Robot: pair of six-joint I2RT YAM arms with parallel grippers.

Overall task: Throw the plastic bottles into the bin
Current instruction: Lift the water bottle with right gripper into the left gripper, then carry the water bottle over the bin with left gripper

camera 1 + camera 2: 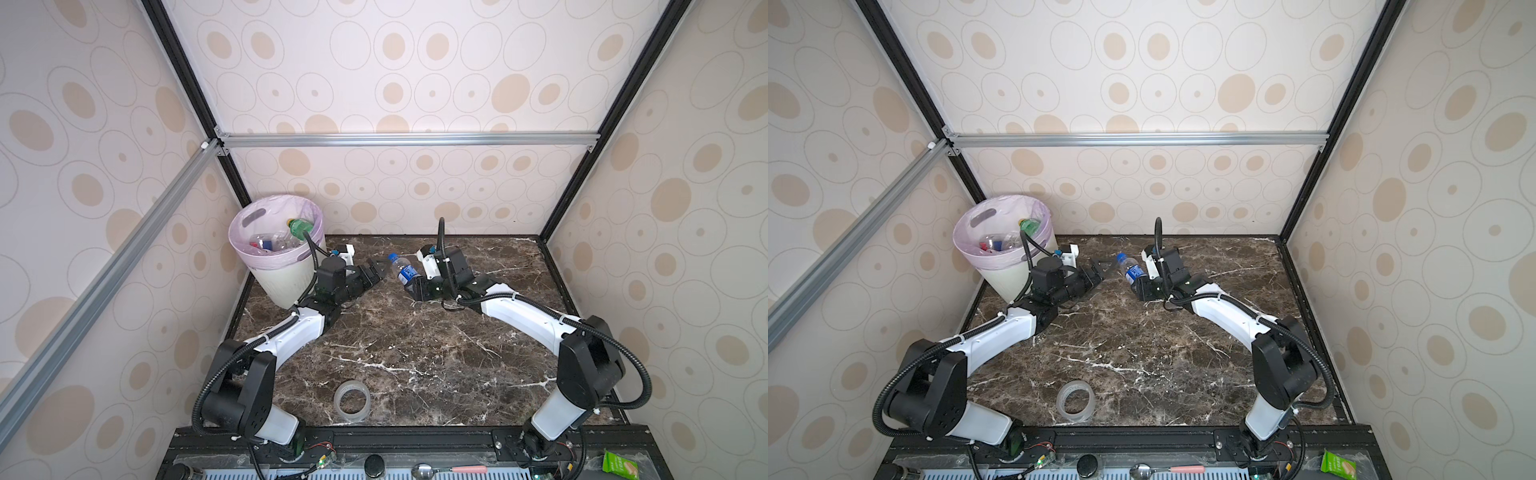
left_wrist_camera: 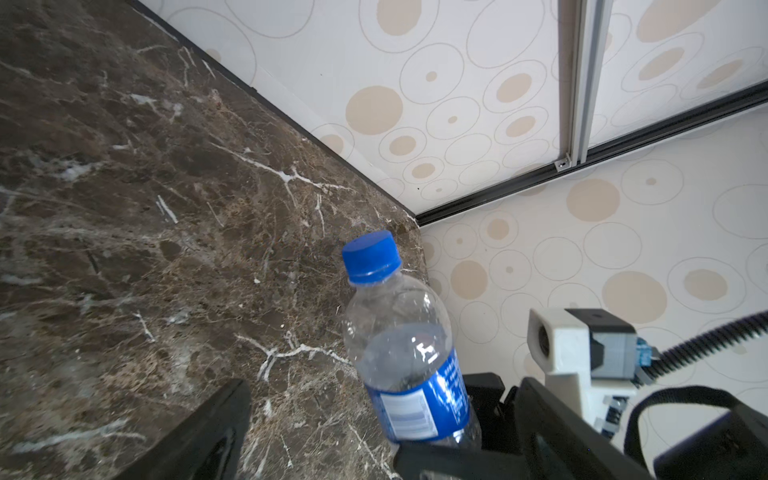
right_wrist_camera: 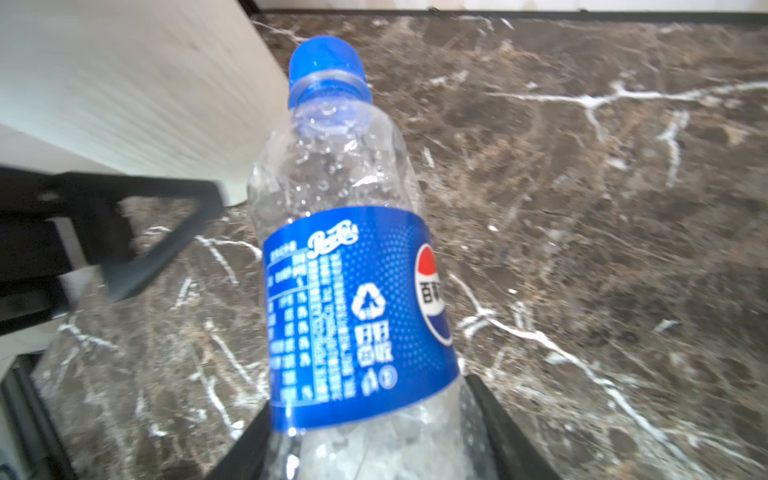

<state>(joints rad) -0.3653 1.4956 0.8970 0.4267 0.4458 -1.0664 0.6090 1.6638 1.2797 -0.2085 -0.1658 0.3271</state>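
The right pincer is gripping the bottle by its base above the counter, offering the cap toward the left pincer, which is gaping wide. This is likely because the bin is sitting nearer that arm.

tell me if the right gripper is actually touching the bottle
Touching. In the right wrist view the fingers of the right gripper press against both sides of the bottle, just below its blue label.
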